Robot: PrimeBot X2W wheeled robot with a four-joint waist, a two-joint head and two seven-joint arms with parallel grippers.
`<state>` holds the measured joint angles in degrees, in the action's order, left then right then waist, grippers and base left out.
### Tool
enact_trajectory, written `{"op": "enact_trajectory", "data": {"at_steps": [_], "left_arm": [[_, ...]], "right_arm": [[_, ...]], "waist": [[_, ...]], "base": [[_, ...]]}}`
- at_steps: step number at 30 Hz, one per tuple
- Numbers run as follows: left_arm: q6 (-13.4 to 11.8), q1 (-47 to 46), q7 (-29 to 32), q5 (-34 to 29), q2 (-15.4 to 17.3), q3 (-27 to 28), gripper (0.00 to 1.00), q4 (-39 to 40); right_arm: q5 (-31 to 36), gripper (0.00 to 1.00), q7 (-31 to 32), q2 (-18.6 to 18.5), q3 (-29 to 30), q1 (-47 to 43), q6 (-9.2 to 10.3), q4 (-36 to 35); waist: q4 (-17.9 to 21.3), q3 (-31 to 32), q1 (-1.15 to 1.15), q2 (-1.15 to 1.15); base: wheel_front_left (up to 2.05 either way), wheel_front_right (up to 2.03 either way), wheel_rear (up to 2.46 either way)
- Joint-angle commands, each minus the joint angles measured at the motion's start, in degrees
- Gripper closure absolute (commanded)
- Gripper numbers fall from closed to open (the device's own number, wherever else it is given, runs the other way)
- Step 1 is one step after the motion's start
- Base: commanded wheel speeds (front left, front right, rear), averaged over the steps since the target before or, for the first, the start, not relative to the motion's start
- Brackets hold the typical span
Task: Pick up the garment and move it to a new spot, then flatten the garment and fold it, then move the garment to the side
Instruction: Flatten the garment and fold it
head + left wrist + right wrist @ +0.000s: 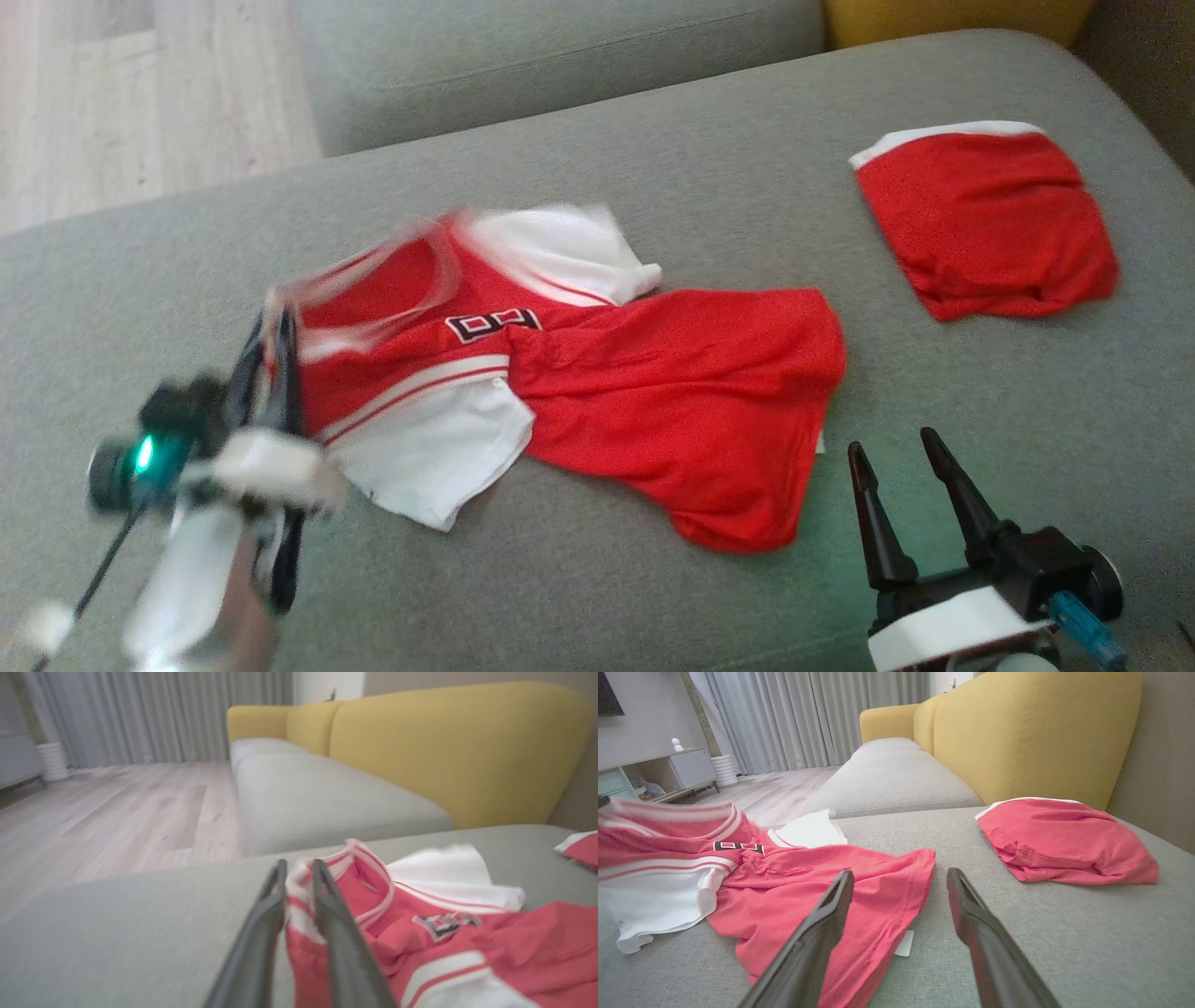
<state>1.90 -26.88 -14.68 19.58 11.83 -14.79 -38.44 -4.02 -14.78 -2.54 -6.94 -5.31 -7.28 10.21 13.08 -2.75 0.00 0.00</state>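
Shirt (672, 392) on grey sofa seat (653, 168), collar (380, 870) pinched by left gripper (299, 865). Right gripper (893, 441) stands open. Wood floor (140, 93) beyond.

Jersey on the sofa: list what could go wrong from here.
1. The left jaws pinch just the neckline edge of the jersey; such a thin hold might slip once it is lifted.
2. The right jaws stand open, off the cloth, so the jersey is held at one point and may bunch rather than spread.
3. The second red garment lies on the same sofa seat; a move to the right could land on it.
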Motion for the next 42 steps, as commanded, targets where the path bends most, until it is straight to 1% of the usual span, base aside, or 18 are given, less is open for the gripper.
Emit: {"op": "enact_trajectory", "data": {"at_steps": [1, 3, 5, 6, 8, 10, 12, 15, 18, 21, 25, 30, 31, 32, 36, 39, 42], "left_arm": [[-1.5, 0.1, -0.3, 0.0, 2.5, 4.4, 0.00, 2.3], [-2.9, 4.4, -0.3, -0.2, 2.4, 6.9, 0.00, 4.0], [-4.1, 8.6, -0.3, -0.4, 1.3, 9.3, 0.00, 6.7], [-4.1, 8.6, -0.3, -0.4, 1.3, 9.3, 0.00, 6.7], [-4.5, 12.8, -0.3, -1.5, -0.2, 10.6, 0.00, 9.7], [-3.9, 16.7, -0.3, -3.0, -2.0, 10.5, 0.00, 12.2], [-2.8, 20.1, -0.3, -4.7, -3.9, 9.3, 0.00, 13.9], [-0.9, 23.1, -0.3, -6.5, -6.1, 6.0, 0.00, 13.5], [0.6, 23.4, -0.3, -8.3, -7.3, 1.9, 0.00, 10.9], [1.2, 21.4, -0.3, -9.7, -7.9, -1.3, 0.00, 7.6], [1.5, 17.7, -0.3, -9.8, -8.4, -3.2, 0.00, 3.0], [1.2, 13.4, -0.3, -8.6, -8.7, -3.8, 0.00, -2.4], [1.0, 12.8, -0.3, -8.6, -8.8, -3.9, 0.57, -3.3], [0.9, 12.4, -0.3, -8.5, -8.8, -4.1, 1.00, -4.0], [-0.1, 11.9, -0.3, -8.7, -8.8, -4.0, 1.00, -4.2], [-1.7, 13.3, -0.3, -9.9, -8.0, -3.6, 1.00, -1.0], [-3.1, 15.2, -0.3, -11.5, -6.5, -3.6, 1.00, 3.3]], "right_arm": [[0.4, 0.00, -0.2, -0.3, -1.2, 1.5, -0.21, -1.7], [0.4, 0.00, -0.2, -0.3, -0.9, 1.6, -0.21, -1.7], [0.4, 0.00, -0.2, -0.3, -0.4, 1.3, -0.21, -1.8], [0.4, 0.00, -0.2, -0.3, -0.4, 1.3, -0.21, -1.8], [0.4, 0.00, -0.2, -0.3, -0.2, 0.8, -0.21, -1.8], [0.3, 0.00, -0.2, -0.3, -0.1, 0.3, -0.21, -1.6], [0.2, 0.00, -0.2, -0.3, 0.0, -0.1, -0.21, -1.6], [-0.2, 0.00, -0.2, -0.3, 0.1, -0.3, -0.21, -1.6], [-0.2, 0.00, -0.2, -0.3, -0.5, -0.2, -0.21, -1.7], [0.0, 0.00, -0.2, -0.3, -1.0, 0.5, -0.21, -1.7], [0.0, 0.00, -0.2, -0.3, -1.3, 1.6, -0.21, -1.6], [0.2, 0.00, -0.2, -0.3, -0.5, 2.3, -0.21, -1.7], [0.4, 0.00, -0.2, -0.3, -0.3, 2.3, -0.21, -1.7], [0.5, 0.00, -0.2, -0.3, -0.1, 2.3, -0.21, -1.7], [0.7, 0.00, -0.2, -0.3, 0.7, 2.0, -0.21, -1.8], [0.4, 0.00, -0.2, -0.3, 1.5, 2.0, -0.21, -1.8], [-2.7, 0.00, -0.2, -0.3, 2.6, 2.7, -0.21, -0.5]], "waist": [[-1.7, -0.9, 0.00, 0.00], [-2.2, -0.9, 0.00, 0.00], [-2.9, -0.6, 0.00, 0.00], [-2.9, -0.6, 0.00, 0.00], [-3.6, -0.3, 0.00, 0.00], [-4.2, 0.0, 0.00, 0.00], [-4.8, 0.3, 0.00, 0.00], [-5.4, 0.5, 0.00, 0.00], [-5.7, 0.4, 0.00, 0.00], [-5.4, -0.4, 0.00, 0.00], [-4.5, -2.0, 0.00, 0.00], [-3.5, -3.4, 0.00, 0.00], [-3.4, -3.5, 0.00, 0.00], [-3.3, -3.5, 0.00, 0.00], [-3.6, -3.1, 0.00, 0.00], [-4.6, -2.6, 0.00, 0.00], [-6.2, -2.5, 0.00, 0.00]], "base": [[0.00, 0.00, 0.00], [0.00, 0.00, 0.00], [0.00, 0.00, 0.00], [0.00, 0.00, 0.00], [0.00, 0.00, 0.00], [0.00, 0.00, 0.00], [0.00, 0.00, 0.00], [0.00, 0.00, 0.00], [0.00, 0.00, 0.00], [0.00, 0.00, 0.00], [0.00, 0.00, 0.00], [0.00, 0.00, 0.00], [0.00, 0.00, 0.00], [0.00, 0.00, 0.00], [0.00, 0.00, 0.00], [0.00, 0.00, 0.00], [0.00, 0.00, 0.00]]}}
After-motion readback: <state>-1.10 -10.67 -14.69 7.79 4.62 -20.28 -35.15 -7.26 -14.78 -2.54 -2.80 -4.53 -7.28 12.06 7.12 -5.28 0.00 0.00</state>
